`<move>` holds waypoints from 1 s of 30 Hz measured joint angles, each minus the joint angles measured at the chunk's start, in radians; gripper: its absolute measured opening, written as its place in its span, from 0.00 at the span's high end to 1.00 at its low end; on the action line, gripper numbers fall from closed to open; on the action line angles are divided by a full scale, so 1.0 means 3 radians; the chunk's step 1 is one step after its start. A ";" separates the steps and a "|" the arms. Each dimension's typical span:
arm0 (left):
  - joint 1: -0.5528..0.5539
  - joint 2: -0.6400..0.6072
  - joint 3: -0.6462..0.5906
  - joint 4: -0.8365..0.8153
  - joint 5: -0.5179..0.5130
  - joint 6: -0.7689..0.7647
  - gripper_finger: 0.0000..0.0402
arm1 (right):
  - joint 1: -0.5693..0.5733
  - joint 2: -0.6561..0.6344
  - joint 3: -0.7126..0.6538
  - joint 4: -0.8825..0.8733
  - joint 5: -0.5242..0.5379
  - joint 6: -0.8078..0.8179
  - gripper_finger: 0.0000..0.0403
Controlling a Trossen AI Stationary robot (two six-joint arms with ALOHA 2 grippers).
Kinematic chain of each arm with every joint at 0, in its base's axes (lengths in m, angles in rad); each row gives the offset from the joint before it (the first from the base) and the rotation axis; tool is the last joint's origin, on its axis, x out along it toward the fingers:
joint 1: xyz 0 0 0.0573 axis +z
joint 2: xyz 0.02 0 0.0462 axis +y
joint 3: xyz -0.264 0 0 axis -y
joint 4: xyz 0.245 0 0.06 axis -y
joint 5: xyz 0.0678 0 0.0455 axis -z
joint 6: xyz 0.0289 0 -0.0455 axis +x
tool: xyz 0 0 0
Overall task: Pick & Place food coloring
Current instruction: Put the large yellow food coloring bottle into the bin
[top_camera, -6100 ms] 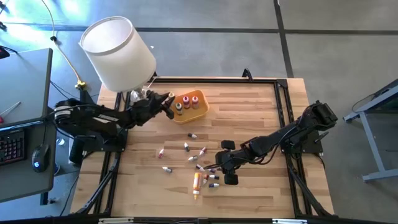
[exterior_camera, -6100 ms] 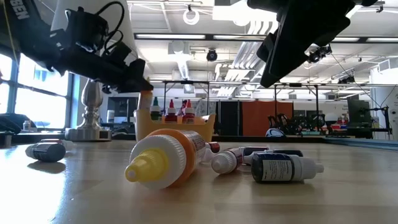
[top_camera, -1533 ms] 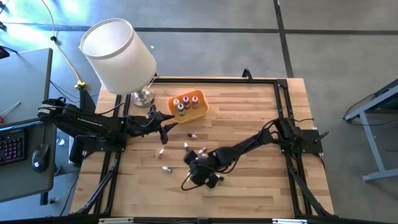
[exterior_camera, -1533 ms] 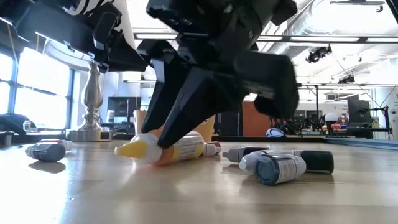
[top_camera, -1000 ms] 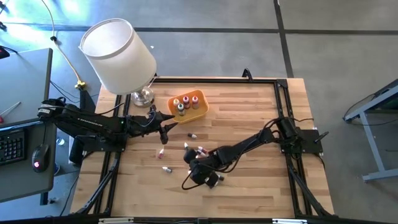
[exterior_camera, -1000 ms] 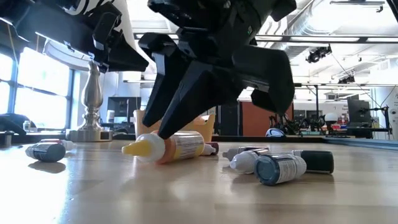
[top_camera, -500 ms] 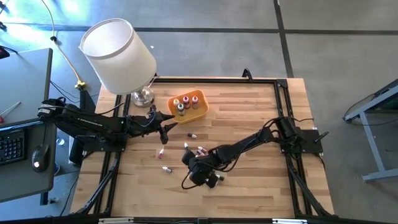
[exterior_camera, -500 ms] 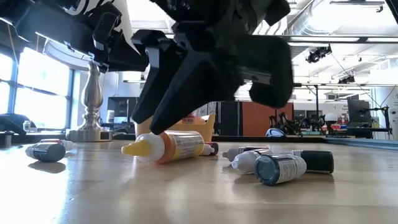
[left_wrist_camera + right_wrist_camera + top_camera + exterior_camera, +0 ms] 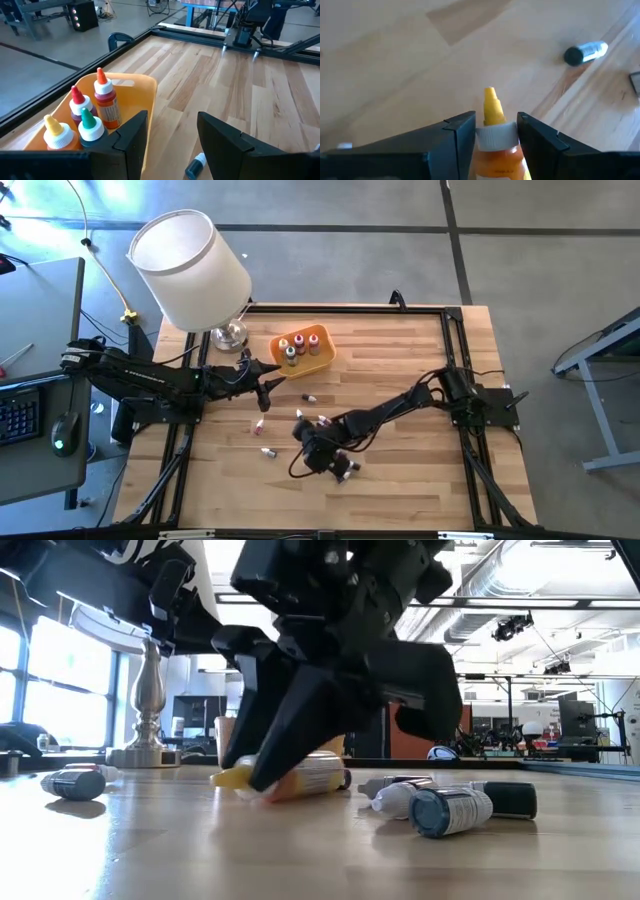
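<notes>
**Right gripper closes around a yellow-tipped bottle lying on the worktop**

Nearest, the right gripper (image 9: 300, 755) has its fingers (image 9: 452, 137) set on either side of the neck of an orange food coloring bottle (image 9: 495, 137) lying on its side on the wooden worktop (image 9: 400, 350). The bottle looks light and smooth, likely to roll or squirt away; a hold across the ribbed white collar seems safest. Other small vials (image 9: 450, 805) lie just beside it and could be knocked. Farther off, the left gripper (image 9: 172, 132) hovers with fingers parted beside the orange tray (image 9: 320, 360) holding upright bottles. A lamp (image 9: 190, 265) stands behind.
</notes>
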 joint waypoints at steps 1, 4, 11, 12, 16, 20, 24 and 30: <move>0.0000 0.0000 0.0000 -0.0003 -0.0003 0.0022 0.58 | 0.0001 0.0000 0.0001 -0.0036 0.0071 -0.0003 0.66; 0.0000 -0.0001 0.0000 -0.0002 -0.0008 0.0080 0.58 | 0.0002 0.0000 0.0003 -0.0177 0.0219 0.0002 0.66; 0.0000 -0.0001 0.0000 -0.0005 -0.0016 0.0097 0.58 | -0.0001 -0.0006 0.0006 -0.0393 0.0373 0.0053 0.66; 0.0000 -0.0001 0.0000 -0.0005 -0.0017 0.0124 0.58 | 0.0001 -0.0006 0.0006 -0.0398 0.0402 0.0055 0.66; 0.0000 -0.0001 0.0000 -0.0004 -0.0021 0.0143 0.58 | -0.0001 -0.0006 0.0006 -0.0417 0.0405 0.0056 0.66; 0.0000 -0.0001 0.0000 -0.0004 -0.0021 0.0142 0.58 | 0.0000 -0.0006 0.0006 -0.0423 0.0427 0.0056 0.66; 0.0000 -0.0001 0.0000 -0.0004 -0.0021 0.0142 0.58 | 0.0002 -0.0006 0.0006 -0.0411 0.0501 0.0057 0.66; 0.0000 -0.0001 0.0000 -0.0004 -0.0020 0.0142 0.58 | 0.0031 -0.0006 0.0000 -0.0393 0.0655 0.0127 0.64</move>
